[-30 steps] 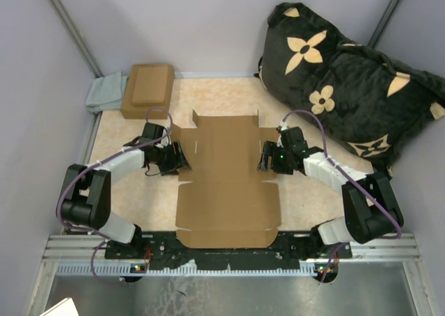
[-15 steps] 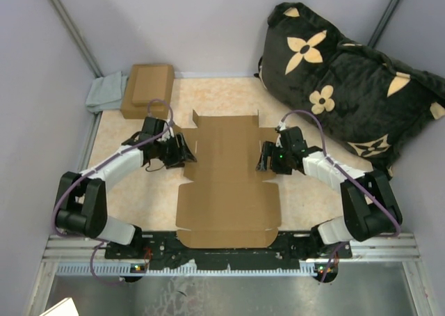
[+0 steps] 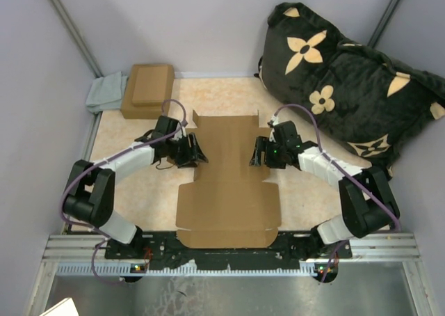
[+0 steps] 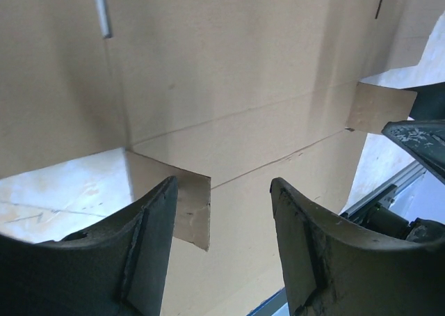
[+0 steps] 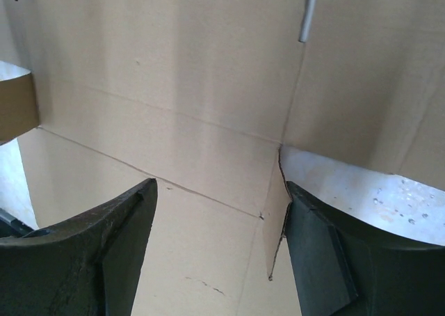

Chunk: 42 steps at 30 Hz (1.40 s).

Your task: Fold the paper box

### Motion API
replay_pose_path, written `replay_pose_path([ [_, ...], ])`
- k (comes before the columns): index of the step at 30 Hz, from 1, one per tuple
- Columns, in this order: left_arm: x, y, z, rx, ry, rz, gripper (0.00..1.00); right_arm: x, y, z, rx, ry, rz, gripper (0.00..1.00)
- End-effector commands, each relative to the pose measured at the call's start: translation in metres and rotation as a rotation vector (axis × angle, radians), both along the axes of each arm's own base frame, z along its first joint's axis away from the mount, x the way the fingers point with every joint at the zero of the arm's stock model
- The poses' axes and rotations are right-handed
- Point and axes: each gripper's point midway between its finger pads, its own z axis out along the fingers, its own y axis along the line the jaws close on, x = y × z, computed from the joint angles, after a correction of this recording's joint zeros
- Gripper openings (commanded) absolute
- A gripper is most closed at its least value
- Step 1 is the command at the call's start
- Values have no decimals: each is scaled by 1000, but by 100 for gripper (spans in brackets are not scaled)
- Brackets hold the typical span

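The paper box [image 3: 226, 170] is a brown die-cut cardboard sheet lying mostly flat in the middle of the table, and it fills the left wrist view [image 4: 243, 86] and the right wrist view [image 5: 174, 86]. My left gripper [image 3: 197, 152] is open at the sheet's left edge, its jaws astride a small side flap [image 4: 186, 208]. My right gripper [image 3: 256, 153] is open at the right edge, beside a small side flap [image 5: 277, 215]. Both side panels stand raised next to the grippers.
A smaller stacked pair of brown cardboard boxes [image 3: 147, 90] and a grey cloth [image 3: 104, 93] lie at the back left. A black cushion with tan flowers [image 3: 348, 79] fills the back right. The metal rail [image 3: 229, 257] runs along the near edge.
Both grippers have moved inward toward the sheet's middle, the left more than the right. The side panels have lifted and the sheet's upper part looks narrower.
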Motion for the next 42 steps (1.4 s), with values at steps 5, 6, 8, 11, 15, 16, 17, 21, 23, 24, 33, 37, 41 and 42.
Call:
replay_pose_path([
  [5, 11, -34, 6, -45, -22, -41, 62, 16, 29, 10, 41, -33, 48, 72],
  [6, 10, -36, 1, -43, -12, -45, 62, 15, 30, 8, 40, -28, 52, 72],
  [8, 9, -39, -5, -41, 0, -47, 62, 13, 34, 5, 39, -26, 61, 72],
  [11, 7, -41, -16, -35, 20, -50, 62, 10, 41, -2, 38, -11, 75, 72],
  [15, 5, -40, -32, -21, 48, -49, 62, 9, 50, -14, 29, 16, 94, 72],
  [16, 4, -40, -36, -16, 56, -49, 62, 8, 51, -17, 24, 24, 96, 72],
  [17, 3, -39, -39, -11, 61, -46, 62, 8, 52, -23, 16, 36, 97, 72],
  [21, -3, -36, -52, 5, 87, -44, 61, 7, 52, -40, -13, 78, 85, 71],
  [23, -5, -34, -54, 13, 93, -40, 61, 9, 52, -38, -15, 71, 77, 71],
  [24, -5, -33, -53, 16, 92, -38, 61, 11, 52, -37, -19, 68, 74, 71],
  [33, 16, -23, -6, 87, -27, -16, 63, 34, 35, 19, -95, -69, 12, 72],
  [37, 37, -14, 30, 142, -129, 13, 65, 55, 21, 59, -142, -168, -23, 75],
  [41, 66, 4, 58, 229, -210, 82, 65, 75, 5, 88, -170, -218, -48, 75],
  [42, 71, 9, 63, 249, -221, 92, 65, 79, 1, 93, -176, -226, -56, 75],
])
